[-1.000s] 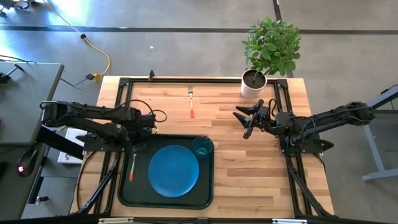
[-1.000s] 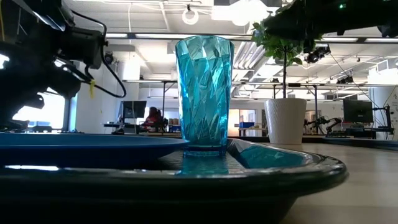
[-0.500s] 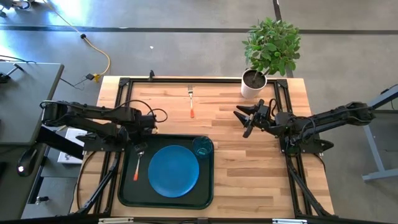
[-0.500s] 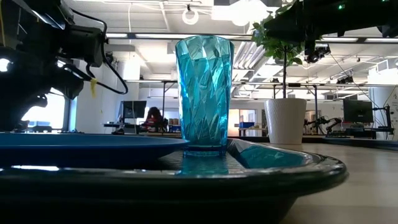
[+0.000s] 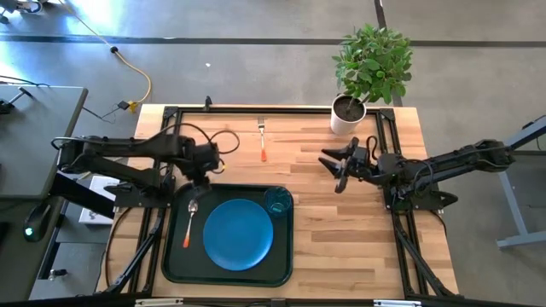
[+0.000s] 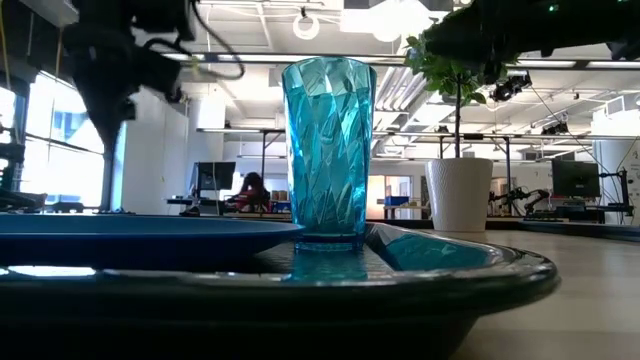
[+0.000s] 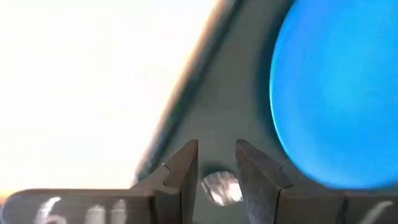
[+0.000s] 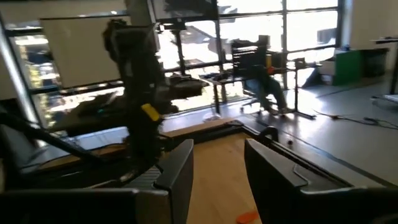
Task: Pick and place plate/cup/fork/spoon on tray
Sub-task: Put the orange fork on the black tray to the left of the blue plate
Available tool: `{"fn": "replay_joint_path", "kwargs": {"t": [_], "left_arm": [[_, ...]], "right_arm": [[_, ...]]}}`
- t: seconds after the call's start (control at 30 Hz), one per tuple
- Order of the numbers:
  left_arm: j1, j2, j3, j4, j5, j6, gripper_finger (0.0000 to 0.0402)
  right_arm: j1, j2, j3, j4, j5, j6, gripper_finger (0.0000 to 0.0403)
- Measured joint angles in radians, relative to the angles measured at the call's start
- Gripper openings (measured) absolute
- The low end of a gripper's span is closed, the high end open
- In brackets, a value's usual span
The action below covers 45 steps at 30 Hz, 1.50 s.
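The dark tray (image 5: 171,264) lies at the near left of the table. On it are the blue plate (image 5: 237,233), the teal cup (image 5: 277,202) standing at its far right corner, and the orange-handled spoon (image 5: 188,225) lying flat left of the plate. The spoon's bowl (image 7: 221,186) shows below the gap of my left gripper (image 7: 216,168), which hangs narrowly open above it, over the tray's far left corner (image 5: 200,176). The fork (image 5: 263,141) lies on the bare table farther back. My right gripper (image 5: 334,168) is open and empty, right of the table's middle.
A white plant pot (image 5: 347,115) with a green plant stands at the far right of the table. It also shows in the low view (image 6: 459,195), behind the cup (image 6: 328,150). Bare wood lies between the tray and my right gripper.
The spoon has turned a little on the tray, its bowl now nearer the plate, and then lain still. My left gripper has gone up and toward the far edge, away from the spoon. My right gripper has barely moved.
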Motion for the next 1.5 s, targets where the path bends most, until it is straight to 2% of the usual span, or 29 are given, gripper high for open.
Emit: {"fn": "replay_joint_path", "kwargs": {"t": [0.1,0.23,0.33,0.47,0.63,0.8,0.93,1.07,1.2,1.37,1.5], "left_arm": [[-0.017,-0.015,0.023,0.102,-0.134,0.017,0.0094],[-0.054,-0.056,-0.019,0.327,-0.262,0.101,0.0094],[-0.06,-0.087,-0.068,0.471,-0.284,0.16,0.0094],[-0.035,-0.123,-0.114,0.564,-0.292,0.219,0.0094],[0.036,-0.164,-0.14,0.695,-0.342,0.317,0.0094],[0.124,-0.165,-0.146,0.831,-0.346,0.38,0.0094],[0.176,-0.16,-0.146,0.929,-0.347,0.382,0.0094],[0.189,-0.188,-0.146,0.928,-0.344,0.399,0.0094],[0.189,-0.26,-0.146,0.93,-0.417,0.435,0.0094],[0.19,-0.385,-0.146,0.911,-0.474,0.478,0.0094],[0.19,-0.452,-0.146,0.861,-0.472,0.491,0.0094]], "right_arm": [[0.0,0.0,0.0,0.042,-0.079,-0.002,0.0133],[0.0,0.003,0.0,0.09,-0.064,0.015,0.0133],[-0.001,0.02,0.001,0.07,-0.019,0.118,0.0133],[-0.042,0.088,0.03,-0.041,-0.013,0.251,0.0133],[-0.135,0.235,0.161,-0.225,-0.018,0.358,0.0133],[-0.23,0.409,0.383,-0.424,-0.034,0.369,0.0133],[-0.298,0.572,0.613,-0.587,-0.073,0.369,0.0133],[-0.346,0.761,0.879,-0.794,-0.127,0.364,0.0133],[-0.38,0.947,1.144,-0.969,-0.128,0.333,0.0133],[-0.41,1.153,1.44,-1.122,-0.2,0.331,0.0133],[-0.422,1.292,1.631,-1.222,-0.178,0.37,0.0133]]}}
